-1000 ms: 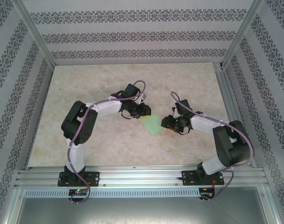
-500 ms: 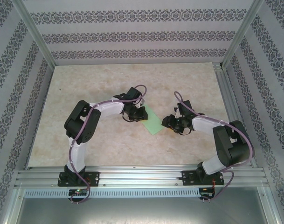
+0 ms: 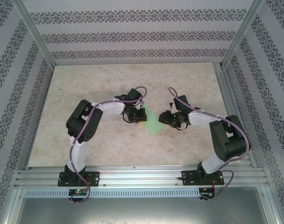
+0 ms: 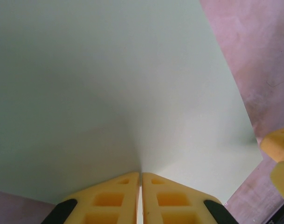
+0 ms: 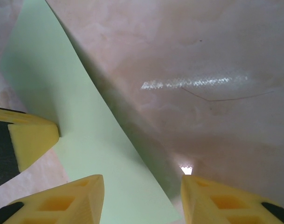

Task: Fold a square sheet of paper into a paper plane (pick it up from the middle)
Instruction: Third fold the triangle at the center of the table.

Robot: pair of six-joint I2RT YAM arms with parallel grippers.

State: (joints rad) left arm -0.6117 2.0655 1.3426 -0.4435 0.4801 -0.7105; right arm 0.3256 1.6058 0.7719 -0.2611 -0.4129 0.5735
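Note:
The square sheet of paper point(image 3: 153, 123) is light green and lies at the table's middle, between my two grippers. My left gripper point(image 3: 142, 118) is at its left side. In the left wrist view the sheet point(image 4: 109, 84) rises in a soft ridge into the left gripper point(image 4: 141, 176), whose yellow jaws are pinched shut on it. My right gripper point(image 3: 163, 117) is at the sheet's right side. Seen from the right wrist, the right gripper point(image 5: 142, 191) stands open, the sheet's edge point(image 5: 86, 135) runs between its fingers, and a left fingertip point(image 5: 34, 137) shows at the left.
The marble-patterned table point(image 3: 109, 84) has bare room all round the sheet. Patterned walls and aluminium posts point(image 3: 34, 32) enclose it. A metal rail point(image 3: 142, 175) with both arm bases runs along the near edge.
My left gripper has shut on the sheet's left part. The right arm has swung left and a little farther away, bringing its open jaws up to the sheet's right edge.

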